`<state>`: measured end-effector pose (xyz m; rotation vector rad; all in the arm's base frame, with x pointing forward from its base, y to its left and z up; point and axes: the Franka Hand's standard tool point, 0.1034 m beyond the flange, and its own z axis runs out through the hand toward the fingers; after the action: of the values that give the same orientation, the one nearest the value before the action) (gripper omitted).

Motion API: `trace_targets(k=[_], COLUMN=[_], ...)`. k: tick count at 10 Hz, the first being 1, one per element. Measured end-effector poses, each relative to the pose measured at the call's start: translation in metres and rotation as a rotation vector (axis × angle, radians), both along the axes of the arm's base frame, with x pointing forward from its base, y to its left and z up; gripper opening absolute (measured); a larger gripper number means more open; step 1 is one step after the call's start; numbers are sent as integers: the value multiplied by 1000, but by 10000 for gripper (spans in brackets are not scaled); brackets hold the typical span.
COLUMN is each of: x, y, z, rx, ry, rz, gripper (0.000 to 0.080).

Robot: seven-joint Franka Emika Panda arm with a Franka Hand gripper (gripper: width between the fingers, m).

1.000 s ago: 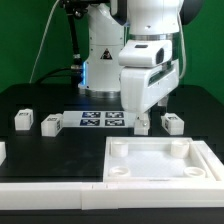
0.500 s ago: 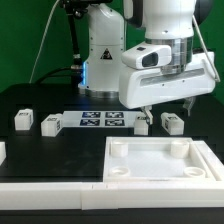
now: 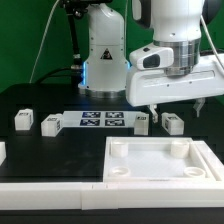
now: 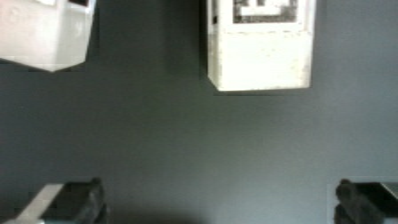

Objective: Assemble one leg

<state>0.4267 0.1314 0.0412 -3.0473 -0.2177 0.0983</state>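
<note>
In the exterior view, the two-finger gripper (image 3: 177,107) of the white arm was seen hanging above the black table (image 3: 40,100) at the exterior view's right, its jaws spread wide and nothing grasped. Beneath it a small white stubby plastic leg (image 3: 172,123) was set on the table, with a second such block (image 3: 143,122) between it and the flat white marker board (image 3: 100,121). A large white square tray-like panel (image 3: 150,165) was laid nearer. In the wrist view, the leg (image 4: 262,45), tagged black-and-white, and the second block (image 4: 45,35) were found well apart from the dark fingertips (image 4: 71,202).
</note>
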Motion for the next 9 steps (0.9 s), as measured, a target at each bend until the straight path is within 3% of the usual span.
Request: trace_targets(k=[2, 5, 9], x=[-8, -27, -56], y=[3, 12, 12], z=[-1, -12, -22], rx=[-30, -73, -133], ry=[204, 404, 851], rz=[13, 10, 59], gripper=[649, 649, 649])
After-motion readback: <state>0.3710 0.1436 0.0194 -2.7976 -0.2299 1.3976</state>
